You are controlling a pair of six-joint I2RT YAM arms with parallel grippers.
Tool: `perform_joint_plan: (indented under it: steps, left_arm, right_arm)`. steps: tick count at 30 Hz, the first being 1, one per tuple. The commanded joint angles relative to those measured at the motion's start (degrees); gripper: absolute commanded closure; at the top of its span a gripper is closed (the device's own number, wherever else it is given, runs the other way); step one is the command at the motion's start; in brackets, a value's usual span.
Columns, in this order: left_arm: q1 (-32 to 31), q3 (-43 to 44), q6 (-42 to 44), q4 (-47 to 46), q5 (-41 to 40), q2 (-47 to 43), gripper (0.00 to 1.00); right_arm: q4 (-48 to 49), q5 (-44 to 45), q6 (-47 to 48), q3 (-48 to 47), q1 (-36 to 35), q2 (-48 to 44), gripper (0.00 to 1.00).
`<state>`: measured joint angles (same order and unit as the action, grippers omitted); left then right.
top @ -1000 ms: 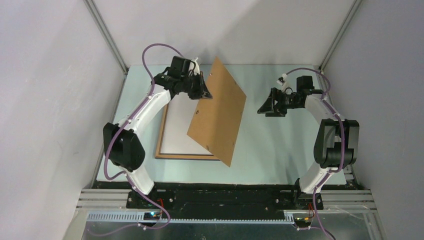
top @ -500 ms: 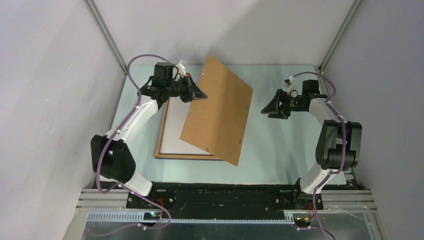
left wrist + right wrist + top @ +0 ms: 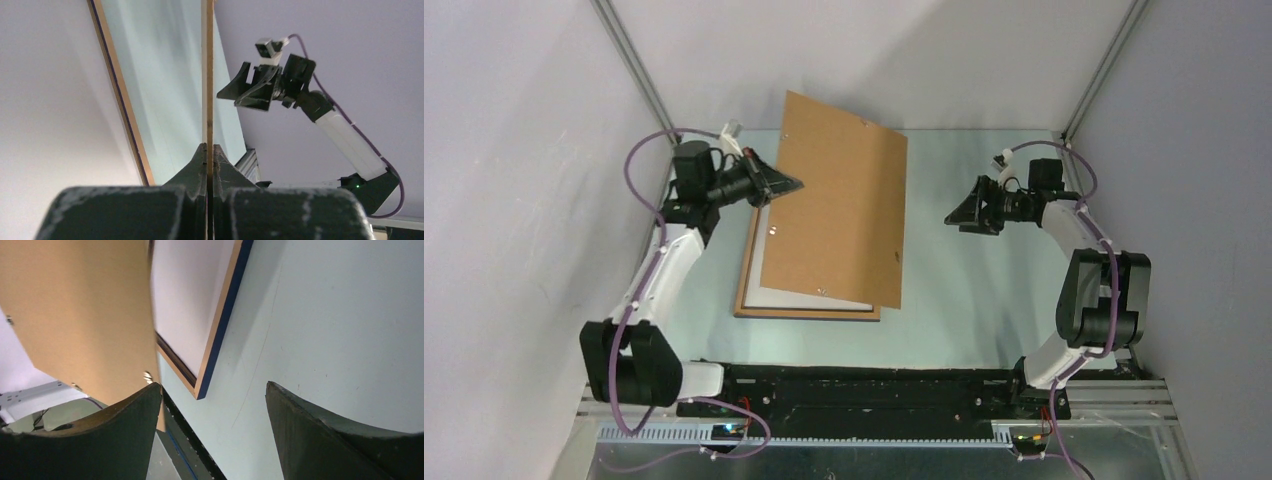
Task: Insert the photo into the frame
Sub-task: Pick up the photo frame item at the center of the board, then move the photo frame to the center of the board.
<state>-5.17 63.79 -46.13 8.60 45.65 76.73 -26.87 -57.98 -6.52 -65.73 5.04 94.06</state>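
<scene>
Nearest the arm bases, the large rectangular wood-brown frame [image 3: 804, 314] lay flat on the pale green tabletop [image 3: 964, 290], back side up. The right wrist view showed its dark blue front edge facing down. Inside it sat a thin white rectangular sheet [image 3: 784, 298], which I'd say was the photo lying picture-side down, so the photo already looked to be in the frame.

Above that, the flat brown backing board [image 3: 834, 220] hung tilted over most of the frame. Its right edge hung lower and its left edge was raised. The left fingers [image 3: 195, 165] were pinching the board's left edge, clamped tight on the thin sheet. Off to the right and well apart from the board, the right fingers [image 3: 135, 435] were spread wide with nothing between them, hovering over bare tabletop.

So my read was that step 1, the photo, was done and step 2, closing the back, was underway. The next move called for tipping the board flat and squaring it to the frame's recess. It would have to go down without dragging the photo askew, and the free right arm looked well placed to steady the far side.
</scene>
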Motion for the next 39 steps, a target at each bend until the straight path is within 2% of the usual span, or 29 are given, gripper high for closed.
perform_joint_plan:
  steps: [1,5,10,16,19,29,39]
  left_arm:
    - [4.53,1.79,0.3,-2.56,5.63,-6.69,1.0]
    - [10.67,1.99,4.12,2.71,7.42,-9.13,1.0]
    - [16.65,2.79,9.1,10.83,9.01,-11.81,1.0]
    - [19.43,6.71,20.59,23.54,4.48,-15.56,1.0]
    - [20.01,7.9,22.01,26.32,3.91,-16.97,1.0]
    - [21.22,7.23,23.31,28.78,4.54,-19.65,1.0]
    - [21.27,5.27,25.36,28.85,3.6,-22.71,1.0]
  right_arm:
    - [3.96,5.68,-2.29,0.59,-2.14,-4.52,0.2]
    - [6.19,13.45,-3.41,0.54,-8.03,-6.18,0.2]
    - [9.89,28.07,-2.06,-0.35,-16.92,-5.71,0.22]
    - [11.53,40.31,-2.12,-5.96,-25.56,-0.45,0.24]
    - [11.13,44.56,-2.28,-8.9,-29.04,4.05,0.24]
    - [12.2,48.3,-3.66,-15.36,-32.07,14.85,0.23]
    - [11.2,49.54,-4.01,-18.23,-33.44,18.46,0.23]
